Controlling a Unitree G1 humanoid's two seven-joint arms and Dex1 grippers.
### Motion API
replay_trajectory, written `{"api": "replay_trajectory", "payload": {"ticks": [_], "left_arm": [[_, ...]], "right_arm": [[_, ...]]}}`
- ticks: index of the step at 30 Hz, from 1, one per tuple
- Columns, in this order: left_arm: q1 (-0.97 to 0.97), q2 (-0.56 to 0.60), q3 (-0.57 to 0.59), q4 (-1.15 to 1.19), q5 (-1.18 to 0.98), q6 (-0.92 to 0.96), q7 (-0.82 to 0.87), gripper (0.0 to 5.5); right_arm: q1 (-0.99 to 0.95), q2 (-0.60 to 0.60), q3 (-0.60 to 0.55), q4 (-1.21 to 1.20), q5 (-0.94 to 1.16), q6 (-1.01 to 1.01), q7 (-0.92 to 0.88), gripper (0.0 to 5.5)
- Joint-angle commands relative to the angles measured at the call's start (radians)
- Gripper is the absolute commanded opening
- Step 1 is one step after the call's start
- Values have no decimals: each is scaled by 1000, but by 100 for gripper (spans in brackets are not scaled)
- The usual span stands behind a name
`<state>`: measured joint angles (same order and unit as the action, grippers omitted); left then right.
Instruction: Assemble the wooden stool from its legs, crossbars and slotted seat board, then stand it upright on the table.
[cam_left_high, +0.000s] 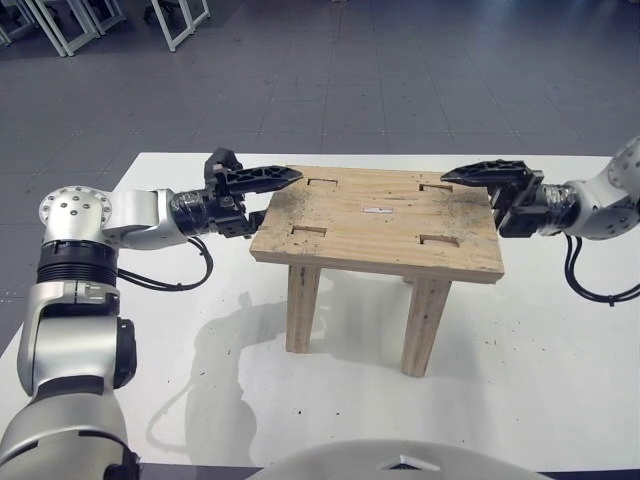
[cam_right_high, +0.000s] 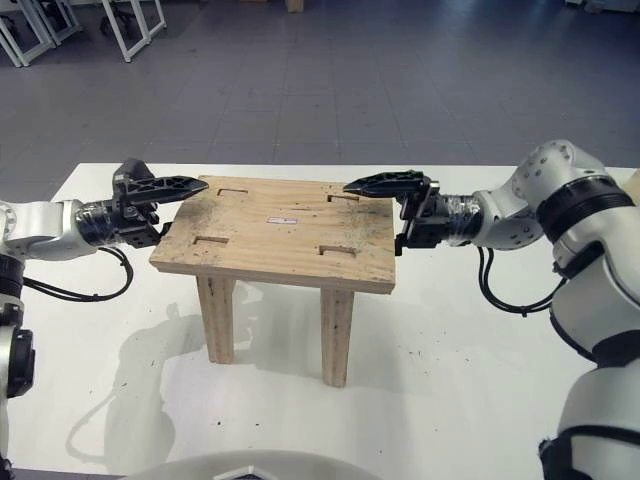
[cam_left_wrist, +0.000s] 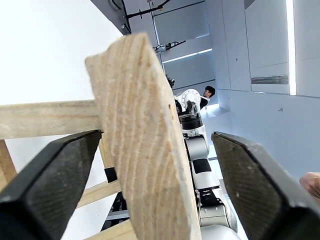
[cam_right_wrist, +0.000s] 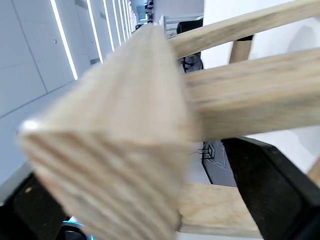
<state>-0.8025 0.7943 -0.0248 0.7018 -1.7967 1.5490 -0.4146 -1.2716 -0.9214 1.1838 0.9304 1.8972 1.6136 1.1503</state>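
Finds stool (cam_left_high: 385, 228) upright on worktop (cam_left_high: 545, 345), seat board (cam_right_high: 280, 235) ends lying between spread, unclamped fingers of left end effector (cam_left_high: 275, 195) and right end effector (cam_left_high: 472, 200); flags likely tipping or skidding should a finger snag the board edge on withdrawal.

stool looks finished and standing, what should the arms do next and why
Probably draw both grippers straight outward, clear of the seat board. The stool stands upright on the table, and the left gripper and right gripper sit open around the board's two ends, so nothing seems left to hold.
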Motion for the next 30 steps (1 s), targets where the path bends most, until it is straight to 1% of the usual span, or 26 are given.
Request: {"api": "replay_trajectory", "payload": {"ticks": [1,5,7,8,10,11,12,14,16,17,20,22,23,25,27,29,30], "left_arm": [[-34,34,89,-8,72,46,-51,433],[-19,74,159,-28,130,64,-117,433],[17,90,197,-48,197,48,-133,433],[46,94,211,-68,239,32,-143,433],[102,90,237,-97,323,-14,-156,433],[124,81,250,-100,352,-28,-160,433],[144,69,260,-112,376,-35,-164,433],[183,53,235,-156,437,-37,-178,433],[204,58,205,-186,503,-46,-192,433],[202,61,214,-179,521,-58,-207,433],[160,49,314,-112,508,-93,-264,433],[144,25,386,-84,506,-132,-271,433],[154,4,423,-104,513,-183,-271,433],[207,-56,460,-194,589,-346,-214,433],[261,-144,434,-296,745,-542,-56,433],[333,-252,306,-440,1027,-820,149,433],[358,-309,275,-493,1123,-940,216,433]], "right_arm": [[60,-106,-74,-91,-56,1,-33,549],[101,-184,-191,-101,-114,1,-28,549],[140,-209,-283,-103,-165,1,-52,549],[168,-214,-351,-93,-191,0,-69,549],[227,-189,-530,-21,-208,-28,-103,549],[290,-168,-644,-52,-205,-122,-128,549],[368,-136,-763,-118,-222,-285,-193,549],[468,-42,-938,-212,-225,-483,-390,549],[541,41,-1055,-345,-232,-584,-578,549],[588,74,-1113,-420,-227,-621,-641,549],[711,181,-1272,-578,-246,-732,-820,549],[763,243,-1323,-651,-316,-794,-900,549],[784,268,-1330,-685,-374,-826,-940,549],[825,282,-1281,-746,-619,-930,-1030,549],[861,272,-1199,-809,-931,-1051,-1131,549],[895,312,-1144,-825,-1147,-1131,-1237,549],[902,337,-1120,-828,-1219,-1152,-1268,549]]}}
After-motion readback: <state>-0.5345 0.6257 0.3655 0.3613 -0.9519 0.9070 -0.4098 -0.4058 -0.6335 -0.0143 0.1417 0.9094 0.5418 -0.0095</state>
